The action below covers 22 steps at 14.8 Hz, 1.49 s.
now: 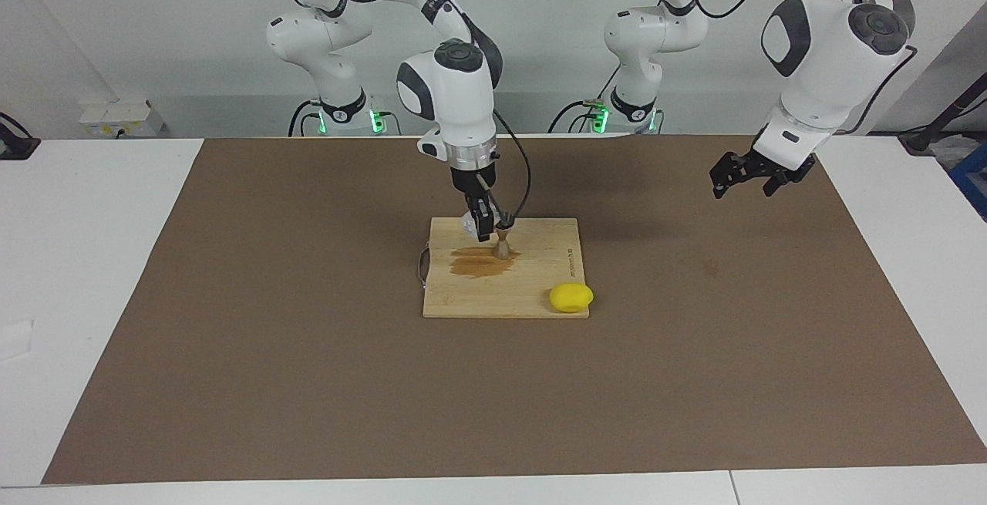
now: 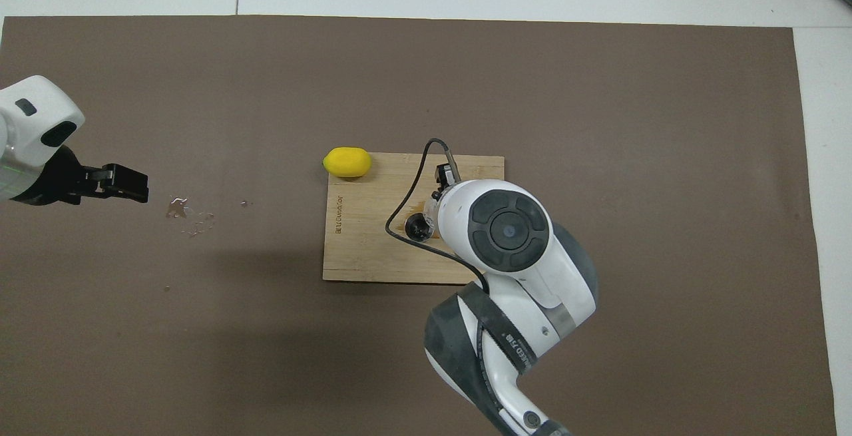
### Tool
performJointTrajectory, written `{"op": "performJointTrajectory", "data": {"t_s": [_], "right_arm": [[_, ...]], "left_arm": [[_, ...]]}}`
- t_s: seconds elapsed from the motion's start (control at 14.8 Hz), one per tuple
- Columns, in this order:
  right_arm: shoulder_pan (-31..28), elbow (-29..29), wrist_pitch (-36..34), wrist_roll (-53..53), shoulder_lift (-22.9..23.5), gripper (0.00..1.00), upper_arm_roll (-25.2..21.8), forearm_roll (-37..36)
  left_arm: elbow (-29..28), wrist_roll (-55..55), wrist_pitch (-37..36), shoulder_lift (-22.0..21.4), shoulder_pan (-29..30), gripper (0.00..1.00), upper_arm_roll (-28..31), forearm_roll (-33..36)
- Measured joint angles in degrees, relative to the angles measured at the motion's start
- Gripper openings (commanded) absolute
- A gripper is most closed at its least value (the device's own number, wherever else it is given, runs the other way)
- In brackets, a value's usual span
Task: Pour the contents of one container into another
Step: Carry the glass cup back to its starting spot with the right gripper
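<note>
Nearest the robots: left gripper (image 1: 742, 174) hangs over bare mat (image 1: 308, 374) at the left arm's end of the table, fingers spread wide, nothing in them. That arm waits, well apart from the work.

Next out, the cutting board (image 1: 532, 301), mid-table. Right gripper (image 1: 484, 223) is over the middle of the board, fingers closed on the glass cup (image 1: 469, 221). Cup shows as a pale clear blob beside the fingers; looks tipped toward the jigger but exact tilt can't be told.

Key relation: jigger (image 1: 502, 244) stands upright on the board, long axis vertical, just beside and slightly below the cup, toward the left arm's end. In the overhead view its dark open mouth (image 2: 418, 227) sits right at the edge of the right wrist, so the cup's lip appears about level w/ or just off the mouth. Touching or a hair apart: can't tell.

A brown wet stain (image 1: 478, 261) spreads on the board at the jigger's foot, toward the right arm's end. Judgement: some liquid missed, so next move likely needs the lip squarely over the mouth.

Farthest: lemon (image 1: 571, 297) at the board's corner, clear of the action.
</note>
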Motion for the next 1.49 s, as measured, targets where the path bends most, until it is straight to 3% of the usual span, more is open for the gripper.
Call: {"op": "performJointTrajectory", "data": {"t_s": [0.47, 0.95, 1.22, 1.49], "right_arm": [[-5.0, -0.1, 0.0, -7.5, 0.7, 0.0, 0.0, 18.7], [-16.8, -3.1, -2.2, -29.2, 1.5, 0.0, -0.2, 38.0], [-26.8, -5.2, -7.0, -44.5, 2.0, 0.0, -0.4, 44.0], [-37.1, -6.4, -13.8, -56.5, 3.6, 0.0, -0.4, 49.1]], "left_arm": [[0.0, 0.0, 0.0, 0.0, 0.0, 1.0, 0.0, 0.0], [0.0, -0.8, 0.0, -0.3, -0.5, 1.0, -0.7, 0.0], [0.0, -16.2, 1.5, -0.6, -0.9, 1.0, -0.8, 0.0], [-0.3, -33.0, 4.7, -0.6, -5.5, 1.0, -1.1, -0.3]]}}
